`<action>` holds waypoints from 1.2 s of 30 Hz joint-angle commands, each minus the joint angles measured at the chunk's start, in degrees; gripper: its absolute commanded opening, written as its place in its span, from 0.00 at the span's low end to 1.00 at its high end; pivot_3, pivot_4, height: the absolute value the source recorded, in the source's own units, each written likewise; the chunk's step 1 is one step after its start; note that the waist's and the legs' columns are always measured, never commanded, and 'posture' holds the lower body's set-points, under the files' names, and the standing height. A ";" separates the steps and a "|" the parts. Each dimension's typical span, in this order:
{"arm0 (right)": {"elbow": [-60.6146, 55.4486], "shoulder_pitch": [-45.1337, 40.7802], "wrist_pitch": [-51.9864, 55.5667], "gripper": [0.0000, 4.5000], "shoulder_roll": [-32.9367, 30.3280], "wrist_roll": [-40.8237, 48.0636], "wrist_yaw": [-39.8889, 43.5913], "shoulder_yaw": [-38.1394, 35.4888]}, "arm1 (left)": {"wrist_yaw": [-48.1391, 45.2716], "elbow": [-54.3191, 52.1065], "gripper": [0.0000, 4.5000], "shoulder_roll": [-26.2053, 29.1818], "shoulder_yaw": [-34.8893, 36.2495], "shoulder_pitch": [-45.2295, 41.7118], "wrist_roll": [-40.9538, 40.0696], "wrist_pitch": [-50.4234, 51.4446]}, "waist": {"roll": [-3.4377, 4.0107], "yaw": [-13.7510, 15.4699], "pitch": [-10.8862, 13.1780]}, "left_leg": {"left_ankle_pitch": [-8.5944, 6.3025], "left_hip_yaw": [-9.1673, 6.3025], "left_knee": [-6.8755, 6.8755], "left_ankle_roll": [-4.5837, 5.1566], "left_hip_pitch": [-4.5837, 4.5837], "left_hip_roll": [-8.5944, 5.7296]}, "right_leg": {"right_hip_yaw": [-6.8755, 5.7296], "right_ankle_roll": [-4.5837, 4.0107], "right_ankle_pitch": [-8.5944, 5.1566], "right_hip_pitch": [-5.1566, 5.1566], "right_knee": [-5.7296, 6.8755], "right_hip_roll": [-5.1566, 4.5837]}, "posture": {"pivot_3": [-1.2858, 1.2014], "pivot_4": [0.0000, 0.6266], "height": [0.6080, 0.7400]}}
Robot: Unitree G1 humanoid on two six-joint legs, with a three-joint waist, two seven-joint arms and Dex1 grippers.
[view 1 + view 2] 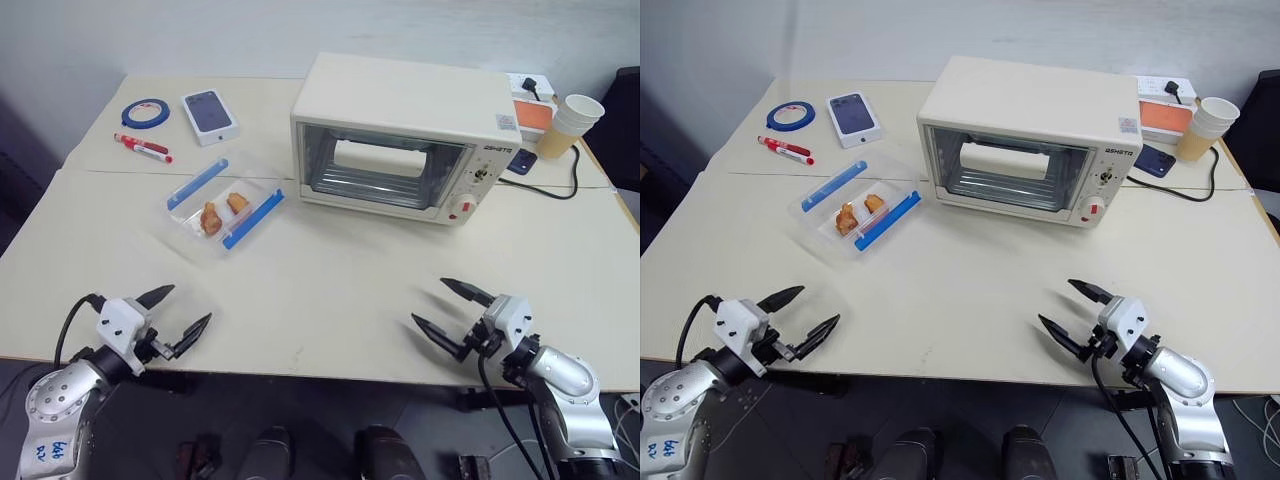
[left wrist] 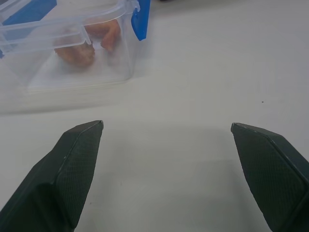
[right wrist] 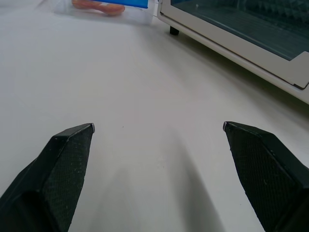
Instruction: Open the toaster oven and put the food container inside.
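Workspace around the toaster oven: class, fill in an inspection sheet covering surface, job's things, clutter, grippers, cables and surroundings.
Surface: pale table, two tops butted together.
Job's things: toaster oven, glass door shut; food container at its left, lid on, fried pieces inside.
Clutter: blue tape roll, red marker, white phone box, paper cups, orange-topped box.
Grippers: left gripper and right gripper over the near edge, jaws open, empty.
Cables: black cord behind the oven, on the right.
Surroundings: pale wall behind.
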 commanded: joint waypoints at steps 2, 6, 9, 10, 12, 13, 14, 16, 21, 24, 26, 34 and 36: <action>-0.68 0.33 -1.34 0.99 -0.14 1.22 0.91 -0.05 | 0.00 0.34 1.00 0.88 0.18 -0.40 -0.26 -0.30 | 0.00 0.03 0.00 | 0.00 0.00 0.00 0.00 0.00 0.00 | 0.00 0.00 0.00 0.00 0.00 0.00 | 0.52 0.24 1.00; -0.98 0.26 -1.06 0.99 0.09 1.84 1.35 -0.13 | -1.81 -0.41 1.00 0.80 0.38 -0.83 -3.56 1.97 | 0.00 0.00 0.00 | 0.00 0.00 0.00 0.00 0.00 0.00 | 0.00 0.00 0.00 0.00 0.00 0.00 | 0.52 0.24 1.00; -1.58 0.34 -0.72 0.99 0.03 2.25 1.48 -0.22 | -5.75 -2.56 1.00 1.60 1.07 -0.62 -8.95 5.32 | 0.00 0.00 0.00 | 0.00 0.00 0.00 0.00 0.00 0.00 | 0.00 0.00 0.00 0.00 0.01 -0.01 | 0.52 0.24 1.00; -2.33 0.45 -0.27 0.99 -0.10 2.57 1.39 -0.38 | -7.17 -3.53 1.00 1.83 1.49 -0.85 -11.30 6.31 | 0.00 0.00 0.00 | 0.00 0.00 0.00 0.00 0.00 0.01 | 0.00 0.00 0.00 0.00 0.01 -0.01 | 0.52 0.24 1.00; -4.50 0.80 1.00 0.99 -0.60 3.51 1.11 -0.94 | -10.57 -5.67 1.00 3.73 2.01 -1.74 -15.88 9.28 | 0.00 0.00 0.00 | 0.00 -0.01 0.01 0.00 -0.01 0.02 | 0.00 0.00 0.00 0.00 0.01 -0.02 | 0.52 0.24 1.00; -6.05 1.02 1.85 0.99 -0.94 4.37 0.83 -1.50 | -11.67 -7.10 1.00 5.16 2.40 -2.44 -18.21 11.40 | 0.00 0.01 0.00 | 0.00 -0.01 0.01 0.00 -0.02 0.02 | 0.00 0.00 0.00 0.00 0.01 -0.02 | 0.52 0.24 1.00; -7.01 1.23 2.34 0.99 -1.16 4.95 0.65 -1.87 | -12.29 -8.08 1.00 6.13 2.64 -2.78 -19.66 12.90 | 0.00 0.01 0.00 | 0.00 -0.01 0.02 0.00 -0.02 0.02 | 0.00 0.00 0.00 0.00 0.01 -0.03 | 0.52 0.24 1.00; -9.84 1.70 4.49 0.99 -1.89 7.04 -0.33 -3.55 | -13.13 -10.90 1.00 9.29 4.30 -4.63 -25.33 18.24 | 0.01 0.00 0.00 | 0.00 -0.02 0.04 -0.01 -0.04 0.02 | 0.01 0.00 0.00 0.00 0.01 -0.03 | 0.52 0.24 1.00; -14.73 0.65 10.18 0.99 -4.65 12.30 -1.67 -7.14 | -12.02 -9.21 1.00 13.69 7.14 -13.56 -33.33 25.66 | 0.04 0.13 0.02 | 0.00 -0.05 0.04 0.00 -0.03 -0.01 | 0.01 0.00 0.00 0.03 0.01 -0.06 | 0.52 0.24 1.00; -15.64 -2.34 12.69 0.99 -5.38 13.55 -2.30 -7.01 | -13.73 -7.66 1.00 14.89 6.12 -16.22 -34.09 28.16 | 0.06 -0.34 0.03 | 0.00 0.01 0.04 0.00 0.00 0.00 | 0.01 0.00 0.00 0.01 0.03 -0.01 | 0.52 0.24 1.00; -15.67 -6.10 15.33 0.99 -5.52 14.66 -3.72 -6.76 | -14.71 -6.87 1.00 15.10 4.83 -17.79 -33.28 28.67 | 0.06 -0.93 0.03 | 0.00 0.07 -0.03 0.00 0.04 0.03 | 0.00 0.00 0.00 -0.03 0.05 0.03 | 0.52 0.24 1.00; -8.58 -25.56 29.29 0.99 -5.55 13.84 -7.55 -1.03 | -13.42 -3.33 1.00 11.84 0.16 -24.39 -29.98 28.31 | 0.09 -1.39 0.08 | 0.02 0.10 0.00 -0.02 0.01 0.03 | -0.01 0.02 0.01 -0.13 0.15 0.03 | 0.52 0.24 1.00; -6.13 -29.13 30.33 0.99 -4.42 13.30 -8.63 -0.41 | -13.95 -4.40 1.00 12.09 -0.47 -24.25 -32.00 31.40 | 0.07 -1.41 0.09 | 0.00 0.07 -0.01 -0.03 -0.09 0.03 | 0.02 0.01 0.01 -0.19 0.14 0.01 | 0.52 0.24 1.00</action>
